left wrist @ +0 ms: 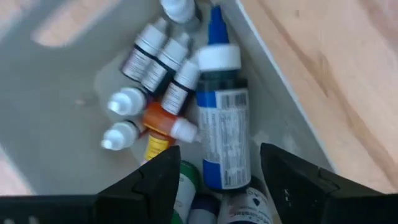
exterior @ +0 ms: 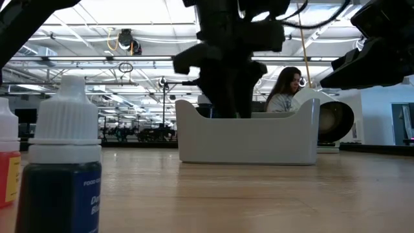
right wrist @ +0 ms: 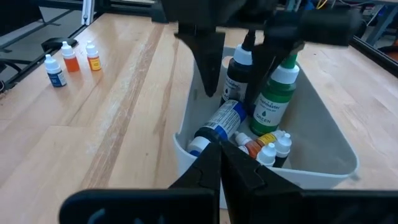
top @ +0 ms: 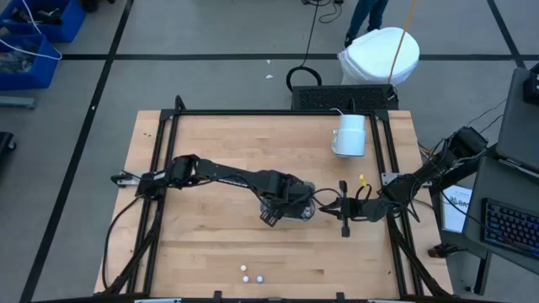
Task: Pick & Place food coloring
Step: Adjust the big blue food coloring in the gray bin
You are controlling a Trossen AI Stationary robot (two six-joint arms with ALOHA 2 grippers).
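Note:
A white plastic tray (top: 305,210) sits mid-table, holding food coloring. In it, a large blue bottle (left wrist: 221,134) lies on its side among several small white-capped dropper bottles (left wrist: 155,62), and a green bottle (right wrist: 273,93) stands upright. My left gripper (left wrist: 221,180) hangs open over the tray, pointing down, one finger on either side of the blue bottle's lower end and touching nothing I can see. My right gripper (right wrist: 222,152) is shut, its tips near the tray's rim on the table's right side. Three dropper bottles (top: 249,274) stand upright near the table's near edge. My right gripper comes level from the table's right side, its shut fingertips (right wrist: 214,155) just above and beside the tray's rim (right wrist: 186,146). The tray rests flat on the table.
A large white mug (top: 349,135) stands toward the far right of the table. Black frame rails (top: 160,168) run along the left and right sides. Bare wood lies between the tray and the three loose bottles (right wrist: 70,59). A person (exterior: 284,90) sits in the room beyond the table.

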